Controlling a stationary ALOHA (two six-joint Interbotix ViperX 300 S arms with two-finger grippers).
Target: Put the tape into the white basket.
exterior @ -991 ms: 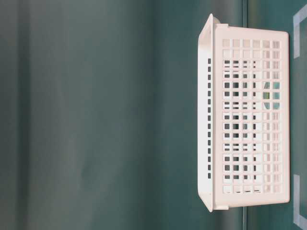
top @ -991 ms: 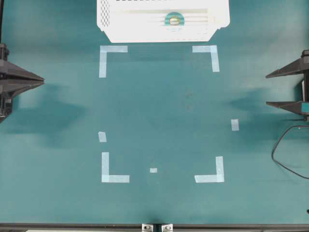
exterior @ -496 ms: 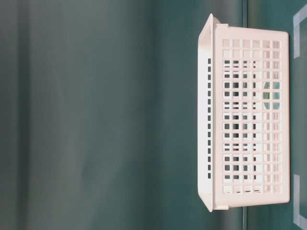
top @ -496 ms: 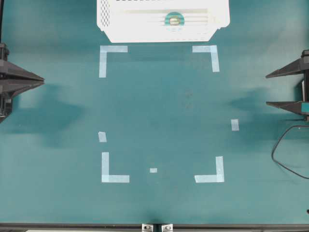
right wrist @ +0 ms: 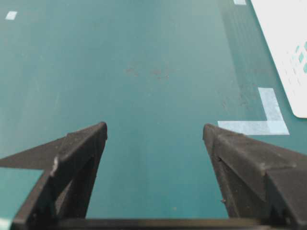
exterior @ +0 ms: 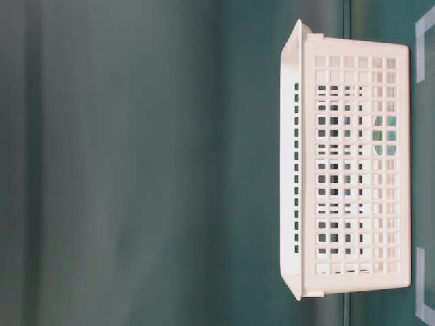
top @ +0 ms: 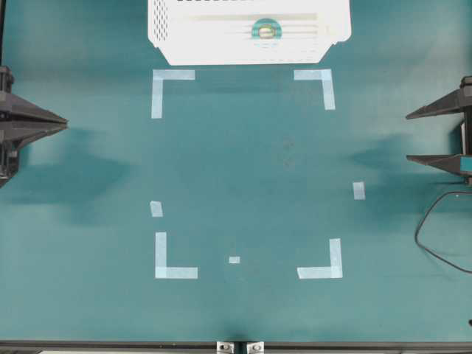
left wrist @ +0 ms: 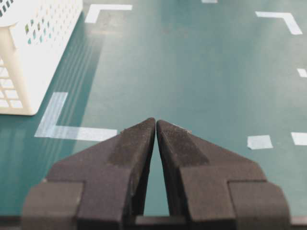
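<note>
Already the tape (top: 266,29) lies inside the white basket (top: 169,26), both grippers empty.

The left gripper (left wrist: 156,125) has its black, grainy, wedge-shaped fingers pressed together, touching nothing; the right gripper (right wrist: 153,132) stands wide apart over bare teal tabletop (top: 243,162), holding nothing. The small turquoise ring with its pale core rests flat on the basket's ribbed bottom, right of centre. The rectangular plastic basket has grid-perforated walls (exterior: 353,163). Flat pale-blue corner marks (top: 173,265) stick to the matte tabletop.
</note>
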